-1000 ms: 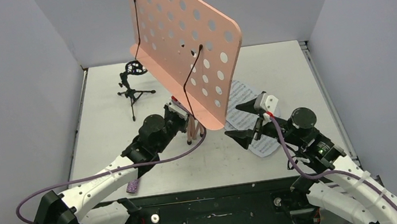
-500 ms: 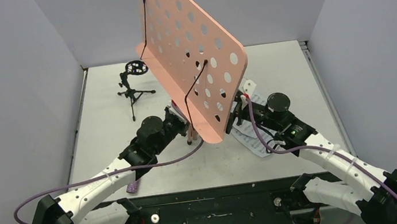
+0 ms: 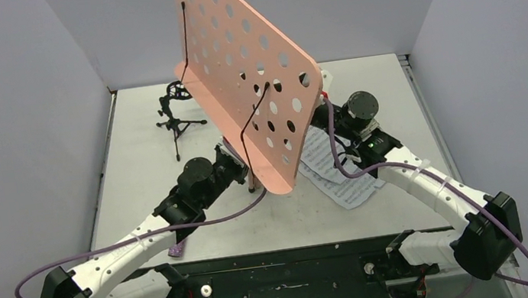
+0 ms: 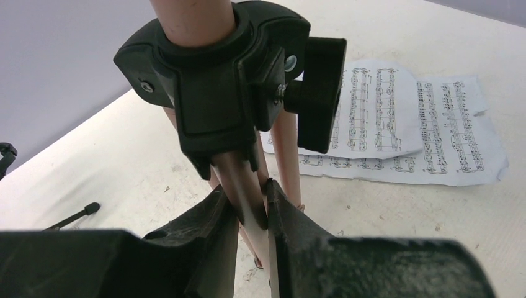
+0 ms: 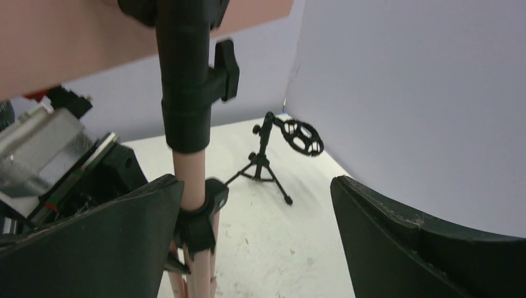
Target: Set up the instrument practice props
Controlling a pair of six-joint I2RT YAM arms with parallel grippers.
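The pink perforated music stand [image 3: 247, 74] stands mid-table, its desk tilted. My left gripper [image 4: 251, 200] is shut on one pink leg [image 4: 243, 180] just below the black hub [image 4: 214, 93]. My right gripper [image 5: 255, 182] is open behind the stand, with the pink pole [image 5: 189, 177] beside its left finger [image 5: 124, 242] and nothing between the jaws. In the top view the desk hides its fingers. White sheet-music pages [image 3: 342, 177] lie flat on the table to the stand's right. The small black mic stand [image 3: 178, 118] stands at the back left. A bit of the purple microphone [image 3: 176, 248] shows under my left arm.
Grey walls close in the table [image 3: 359, 75] on three sides. The mic stand's ring mount [image 5: 304, 136] faces the right wrist camera, and one of its feet [image 4: 77, 215] reaches toward my left gripper. Purple cables trail from both arms.
My right arm has swung from the front right of the stand to behind its desk, staying open. The stand's desk has turned slightly. The left gripper keeps its hold on the leg.
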